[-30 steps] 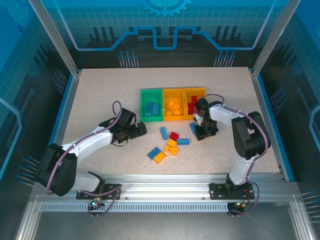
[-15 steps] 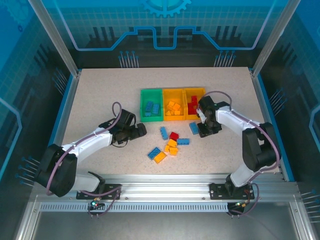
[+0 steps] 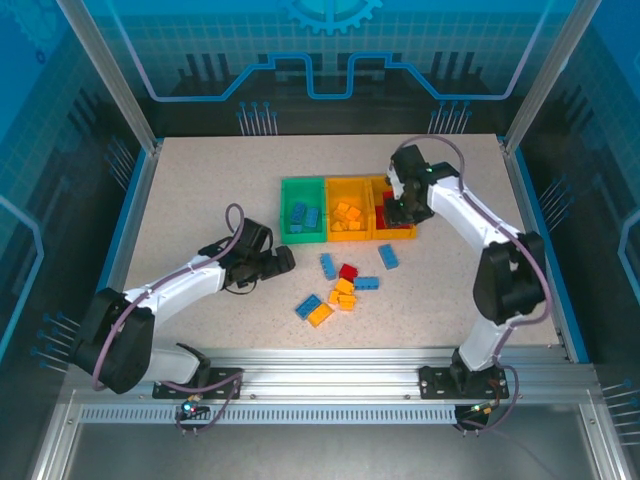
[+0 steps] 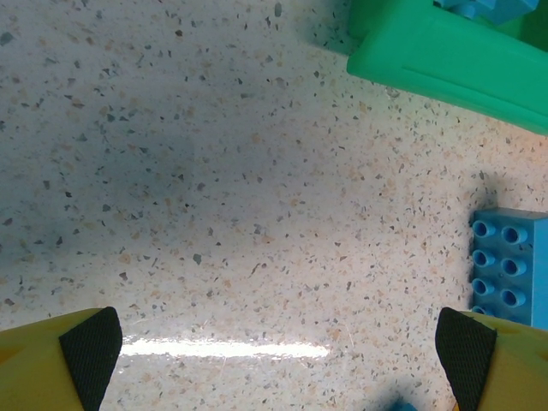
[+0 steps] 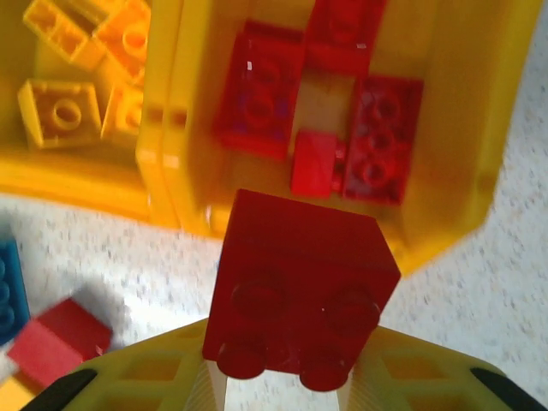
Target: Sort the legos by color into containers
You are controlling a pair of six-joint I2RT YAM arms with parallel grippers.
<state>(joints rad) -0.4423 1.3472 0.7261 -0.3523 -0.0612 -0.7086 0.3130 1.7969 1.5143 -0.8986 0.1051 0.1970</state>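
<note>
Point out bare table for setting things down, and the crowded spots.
Bare: speckled tabletop left of the green plastic bin, and the strip behind the bin row. Crowded: in front of the bins, loose red, blue and yellow studded bricks beside the left tool; the right tool holds a red studded brick over the end orange-yellow bin.

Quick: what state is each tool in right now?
Left tool: open, nothing between its fingers.
Right tool: shut on a red lego.
</note>
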